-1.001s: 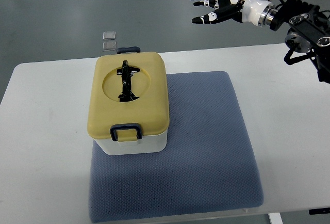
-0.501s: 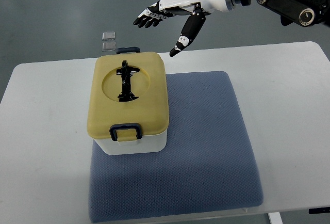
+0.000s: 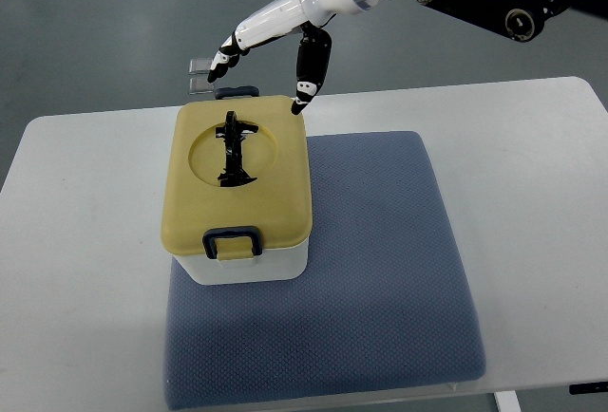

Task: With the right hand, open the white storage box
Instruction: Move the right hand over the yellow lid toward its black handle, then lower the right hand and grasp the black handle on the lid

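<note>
The right hand (image 3: 271, 46) reaches in from the upper right, fingers spread and holding nothing; its thumb points down toward the far right corner of the lid (image 3: 237, 173), and its fingertips (image 3: 224, 59) reach out over the far edge of the box (image 3: 242, 265). Whether the thumb tip touches the lid cannot be told.

Just below the hand sits the box, white-bodied under a yellow lid, shut. A dark latch (image 3: 233, 241) clips the near side of the lid, well away from the hand; a second latch (image 3: 236, 91) at the far side lies right under the fingers. A black handle (image 3: 233, 151) stands up from the lid's round recess, below and slightly left of the thumb.

Two small clear squares (image 3: 200, 72) lie beyond the table, just left of the fingertips.

The box stands on the left part of a blue mat (image 3: 380, 279) on the white table (image 3: 85, 241). To the right of the hand and box the mat is bare and wide. The table's far edge runs just behind the box, beneath the hand.
</note>
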{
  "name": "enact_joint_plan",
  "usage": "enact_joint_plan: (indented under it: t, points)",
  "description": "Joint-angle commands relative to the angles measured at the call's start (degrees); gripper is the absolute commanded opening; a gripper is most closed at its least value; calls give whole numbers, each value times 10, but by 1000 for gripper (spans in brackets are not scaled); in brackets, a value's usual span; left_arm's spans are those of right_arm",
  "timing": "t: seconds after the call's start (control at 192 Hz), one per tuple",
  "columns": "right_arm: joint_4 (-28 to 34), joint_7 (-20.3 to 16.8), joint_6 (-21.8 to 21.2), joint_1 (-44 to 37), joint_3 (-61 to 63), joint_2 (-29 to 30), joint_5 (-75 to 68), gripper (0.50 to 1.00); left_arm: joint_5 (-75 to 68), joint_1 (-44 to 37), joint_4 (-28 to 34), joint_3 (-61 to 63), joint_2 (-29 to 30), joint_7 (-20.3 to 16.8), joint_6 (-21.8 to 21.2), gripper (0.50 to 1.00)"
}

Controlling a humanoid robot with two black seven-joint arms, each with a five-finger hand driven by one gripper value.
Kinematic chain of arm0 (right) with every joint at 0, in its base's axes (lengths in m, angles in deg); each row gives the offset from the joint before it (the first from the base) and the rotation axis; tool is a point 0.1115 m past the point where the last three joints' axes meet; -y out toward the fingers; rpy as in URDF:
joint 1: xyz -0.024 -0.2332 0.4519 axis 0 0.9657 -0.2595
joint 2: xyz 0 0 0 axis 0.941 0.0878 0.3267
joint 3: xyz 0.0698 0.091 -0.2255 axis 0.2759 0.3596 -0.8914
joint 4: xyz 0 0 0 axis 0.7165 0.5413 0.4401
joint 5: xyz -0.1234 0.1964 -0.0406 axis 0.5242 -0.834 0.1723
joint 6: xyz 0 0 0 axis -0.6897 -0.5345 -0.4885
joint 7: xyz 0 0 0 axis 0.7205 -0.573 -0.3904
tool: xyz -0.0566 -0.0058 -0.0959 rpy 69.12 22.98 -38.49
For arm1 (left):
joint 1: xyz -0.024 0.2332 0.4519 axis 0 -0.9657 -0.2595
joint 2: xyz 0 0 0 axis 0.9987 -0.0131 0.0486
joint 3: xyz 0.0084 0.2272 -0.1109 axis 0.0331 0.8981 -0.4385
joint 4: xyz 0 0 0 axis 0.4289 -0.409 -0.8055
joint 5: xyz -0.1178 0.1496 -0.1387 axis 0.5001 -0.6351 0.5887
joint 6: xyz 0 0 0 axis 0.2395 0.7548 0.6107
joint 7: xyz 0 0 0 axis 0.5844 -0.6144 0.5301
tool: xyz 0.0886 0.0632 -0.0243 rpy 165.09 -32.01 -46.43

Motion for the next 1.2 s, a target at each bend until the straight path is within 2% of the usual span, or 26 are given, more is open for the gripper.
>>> enact_joint_plan:
  t: [0.0, 0.25, 0.532, 0.615, 0.798, 1.194]
  points:
    - [1, 0, 11, -14, -10, 24, 3, 911, -1, 0, 0, 0, 0, 0, -1, 1000]
    - [1, 0, 65, -30, -44, 77, 41, 830, 0, 0, 0, 0, 0, 0, -1, 1000]
    - [8, 0, 109, -30, -56, 80, 102, 758, -1, 0, 0, 0, 0, 0, 0, 1000]
    - [21, 0, 111, -31, -60, 80, 104, 731, 0, 0, 0, 0, 0, 0, 0, 1000]
    - [50, 0, 114, -38, -68, 80, 112, 717, -1, 0, 0, 0, 0, 0, 0, 1000]
    - [60, 0, 134, -33, -80, 80, 112, 631, 0, 0, 0, 0, 0, 0, 0, 1000]
